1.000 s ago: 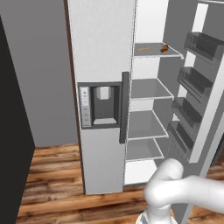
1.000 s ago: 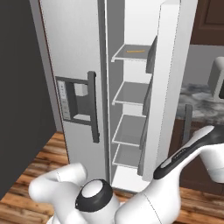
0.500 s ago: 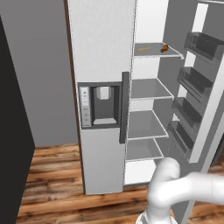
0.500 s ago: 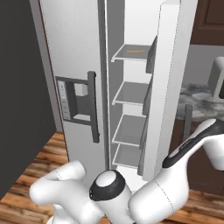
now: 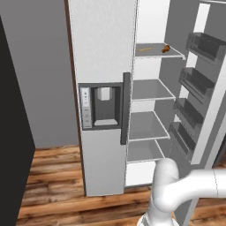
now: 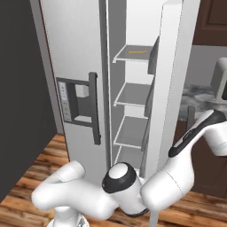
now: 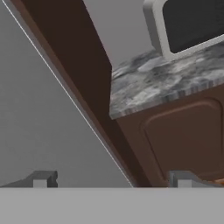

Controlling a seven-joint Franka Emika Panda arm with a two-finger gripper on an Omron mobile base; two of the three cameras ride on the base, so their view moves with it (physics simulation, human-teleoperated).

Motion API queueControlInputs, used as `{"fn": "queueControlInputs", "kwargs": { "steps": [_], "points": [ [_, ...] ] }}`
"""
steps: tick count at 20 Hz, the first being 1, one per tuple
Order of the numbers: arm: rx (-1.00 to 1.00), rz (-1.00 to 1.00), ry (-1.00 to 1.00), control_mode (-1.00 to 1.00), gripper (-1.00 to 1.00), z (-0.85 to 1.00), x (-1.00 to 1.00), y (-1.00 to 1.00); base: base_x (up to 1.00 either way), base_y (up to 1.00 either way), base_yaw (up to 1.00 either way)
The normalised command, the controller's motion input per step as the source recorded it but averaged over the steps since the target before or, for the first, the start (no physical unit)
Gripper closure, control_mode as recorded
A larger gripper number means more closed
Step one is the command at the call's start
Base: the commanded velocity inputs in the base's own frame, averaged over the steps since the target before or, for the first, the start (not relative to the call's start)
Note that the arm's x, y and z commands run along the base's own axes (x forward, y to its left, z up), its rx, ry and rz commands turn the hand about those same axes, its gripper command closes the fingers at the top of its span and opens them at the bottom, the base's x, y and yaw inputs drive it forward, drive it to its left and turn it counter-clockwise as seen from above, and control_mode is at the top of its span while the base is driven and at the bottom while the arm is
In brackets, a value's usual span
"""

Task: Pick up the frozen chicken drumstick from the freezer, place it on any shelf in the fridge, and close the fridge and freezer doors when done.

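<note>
The frozen chicken drumstick [image 5: 166, 48], a small orange-brown lump, lies at the right end of the top grey shelf [image 5: 154, 54] in the fridge [image 5: 150, 92]. A thin yellow-orange stick [image 5: 145, 50] lies to its left on the same shelf. The freezer door [image 5: 101, 44], with its dispenser panel, looks shut. The fridge door [image 5: 207, 88] stands wide open. My gripper [image 7: 113, 181] is open and holds nothing. It is out past the right side of the open fridge door, whose flat grey face [image 7: 39, 109] is close on its left. My forearm [image 6: 195, 133] reaches toward that side.
Dark bins [image 5: 194, 79] line the inside of the open fridge door. To the right of the fridge stand a dark brown cabinet [image 7: 183, 135], a marble counter [image 7: 166, 83] and a microwave [image 7: 188, 22]. A dark wall [image 5: 13, 132] rises at the left over wood floor [image 5: 57, 185].
My arm has swung up and to the right beside the open fridge door. The doors, the drumstick and the stick have not moved, and the gripper stays open.
</note>
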Motion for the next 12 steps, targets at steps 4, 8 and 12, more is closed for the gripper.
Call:
{"fn": "queueControlInputs", "kwargs": {
  "steps": [4,8,12],
  "points": [
    [0.0,0.06,-0.13,-1.0,-1.0,0.0,0.48,0.88,0.0,0.0,0.0],
    [0.0,0.07,-0.17,-1.0,-1.0,0.0,0.43,1.0,0.0,0.0,0.0],
    [0.0,0.06,-0.18,-1.0,-1.0,0.0,0.55,1.0,0.0,0.0,0.0]
  ]
}}
